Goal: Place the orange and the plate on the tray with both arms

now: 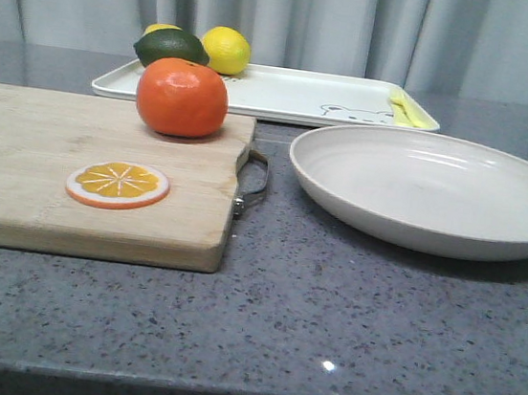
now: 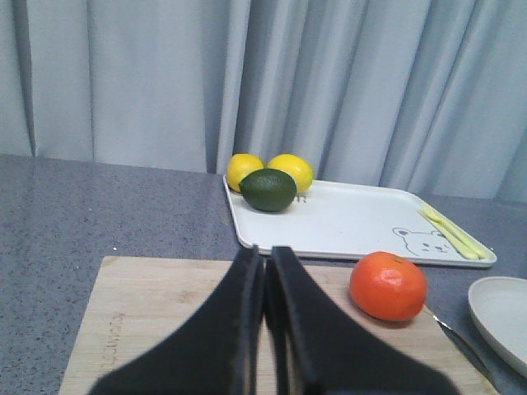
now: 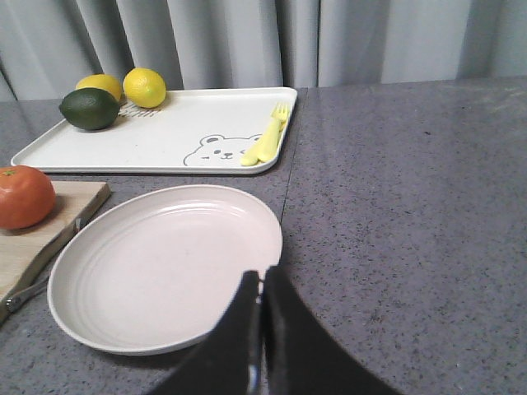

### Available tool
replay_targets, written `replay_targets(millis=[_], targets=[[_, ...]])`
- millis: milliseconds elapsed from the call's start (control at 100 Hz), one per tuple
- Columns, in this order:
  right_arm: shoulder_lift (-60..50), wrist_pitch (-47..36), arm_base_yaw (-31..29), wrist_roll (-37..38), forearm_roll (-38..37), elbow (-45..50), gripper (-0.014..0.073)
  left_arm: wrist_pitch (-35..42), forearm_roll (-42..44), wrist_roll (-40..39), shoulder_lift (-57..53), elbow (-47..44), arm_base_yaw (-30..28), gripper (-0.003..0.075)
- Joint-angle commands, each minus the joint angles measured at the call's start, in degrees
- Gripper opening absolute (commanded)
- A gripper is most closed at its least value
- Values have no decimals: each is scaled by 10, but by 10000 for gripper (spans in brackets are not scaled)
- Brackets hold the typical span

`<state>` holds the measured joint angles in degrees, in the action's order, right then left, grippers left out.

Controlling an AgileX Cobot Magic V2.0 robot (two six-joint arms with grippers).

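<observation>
The orange (image 1: 182, 98) sits on the far right corner of a wooden cutting board (image 1: 36, 170); it also shows in the left wrist view (image 2: 388, 285) and the right wrist view (image 3: 25, 197). The off-white plate (image 1: 438, 192) rests on the counter right of the board, seen too in the right wrist view (image 3: 165, 267). The white bear tray (image 1: 286, 94) lies behind both. My left gripper (image 2: 265, 257) is shut and empty above the board, left of the orange. My right gripper (image 3: 261, 276) is shut and empty over the plate's near right rim. Neither gripper shows in the front view.
An orange slice disc (image 1: 117, 184) lies on the board. Two lemons (image 1: 225, 50) and a dark green avocado (image 1: 171, 47) sit on the tray's far left corner. A yellow fork (image 3: 268, 136) lies on the tray's right side. Grey curtain behind; board has a metal handle (image 1: 256, 182).
</observation>
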<state>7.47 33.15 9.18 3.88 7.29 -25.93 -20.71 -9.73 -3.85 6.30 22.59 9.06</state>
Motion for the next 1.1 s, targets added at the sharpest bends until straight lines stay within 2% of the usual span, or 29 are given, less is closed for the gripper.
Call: replay_targets(millis=[0, 160, 310, 680, 810, 880, 950, 1090], targets=[[41, -4, -4, -4, 3, -65, -67, -13, -17, -6, 49, 66, 0, -19], [97, 54, -4, -4, 4, -144, -67, -92, -27, 6, 121, 143, 0, -19], [129, 83, -4, -4, 13, -175, -67, -150, -38, 45, 180, 187, 0, -19], [134, 83, -4, -4, 16, -174, -67, -151, -50, 46, 212, 189, 0, -18], [134, 86, -4, -4, 19, -174, -57, -151, -54, 87, 212, 189, 0, -1], [134, 84, -4, -4, 26, -174, -10, -151, -63, 117, 212, 189, 0, 60], [134, 82, -4, -4, 34, -174, 78, -151, -74, 140, 212, 189, 0, 169], [134, 79, -4, -4, 42, -174, 358, -149, -83, 150, 212, 189, 0, 451]])
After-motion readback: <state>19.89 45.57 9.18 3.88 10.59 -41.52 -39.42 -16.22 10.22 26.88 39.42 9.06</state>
